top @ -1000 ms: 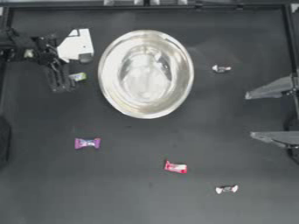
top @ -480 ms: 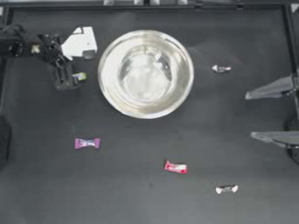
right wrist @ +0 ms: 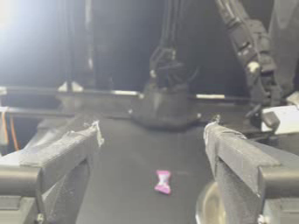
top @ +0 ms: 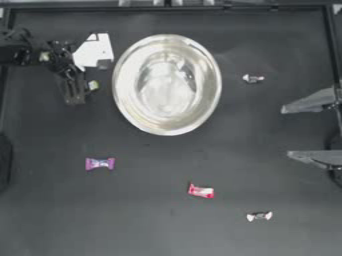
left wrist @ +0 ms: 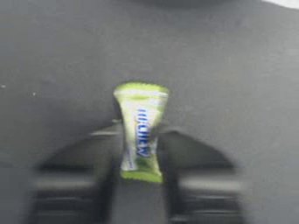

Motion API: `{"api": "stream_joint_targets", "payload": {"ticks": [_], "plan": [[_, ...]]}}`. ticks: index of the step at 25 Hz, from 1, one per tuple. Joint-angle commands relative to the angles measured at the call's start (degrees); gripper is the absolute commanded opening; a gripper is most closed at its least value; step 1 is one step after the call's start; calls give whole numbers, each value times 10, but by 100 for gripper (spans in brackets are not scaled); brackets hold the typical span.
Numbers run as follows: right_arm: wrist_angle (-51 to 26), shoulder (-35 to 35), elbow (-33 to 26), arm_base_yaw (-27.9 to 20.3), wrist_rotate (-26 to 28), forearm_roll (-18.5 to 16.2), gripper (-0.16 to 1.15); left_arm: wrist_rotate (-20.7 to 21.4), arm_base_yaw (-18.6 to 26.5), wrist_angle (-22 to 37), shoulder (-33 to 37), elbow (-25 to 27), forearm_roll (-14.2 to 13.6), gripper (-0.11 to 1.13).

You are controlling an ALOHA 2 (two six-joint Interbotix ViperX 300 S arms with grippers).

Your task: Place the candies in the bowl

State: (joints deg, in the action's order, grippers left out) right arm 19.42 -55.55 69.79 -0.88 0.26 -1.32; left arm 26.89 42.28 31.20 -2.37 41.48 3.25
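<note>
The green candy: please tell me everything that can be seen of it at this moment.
The green candy is a small sweet in a glossy green twist wrapper with a paler middle band carrying blue lettering, and flared ends. The left gripper holds it: in the left wrist view the two dark jaws press its sides and it stands lengthwise between them, one end poking past the tips. From above it shows as a small green spot left of the bowl, not over it.

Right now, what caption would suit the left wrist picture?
Left gripper shut on the green candy, held above the dark table.
</note>
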Motion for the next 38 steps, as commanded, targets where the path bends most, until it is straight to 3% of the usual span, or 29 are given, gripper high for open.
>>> {"api": "stream_joint_targets", "payload": {"ticks": [1, 10, 16, 19, 24, 31, 38], "plan": [[4, 3, -7, 0, 0, 2, 100, 10, 2, 11, 11, -11, 10, 38], [4, 3, -5, 0, 0, 2, 100, 20, 1, 31, 76, -18, 40, 35], [4, 3, -5, 0, 0, 3, 100, 20, -16, 46, 173, -59, 47, 34], [4, 3, -4, 0, 0, 3, 100, 20, -24, 46, 188, -89, 57, 34], [4, 3, -3, -10, 0, 5, 100, 27, -47, 33, 156, -146, 71, 34], [4, 3, -1, -11, 0, 10, 100, 44, -91, 17, 54, -237, 77, 34], [4, 3, -1, -11, 0, 10, 100, 63, -125, 17, -26, -293, 90, 34]]}}
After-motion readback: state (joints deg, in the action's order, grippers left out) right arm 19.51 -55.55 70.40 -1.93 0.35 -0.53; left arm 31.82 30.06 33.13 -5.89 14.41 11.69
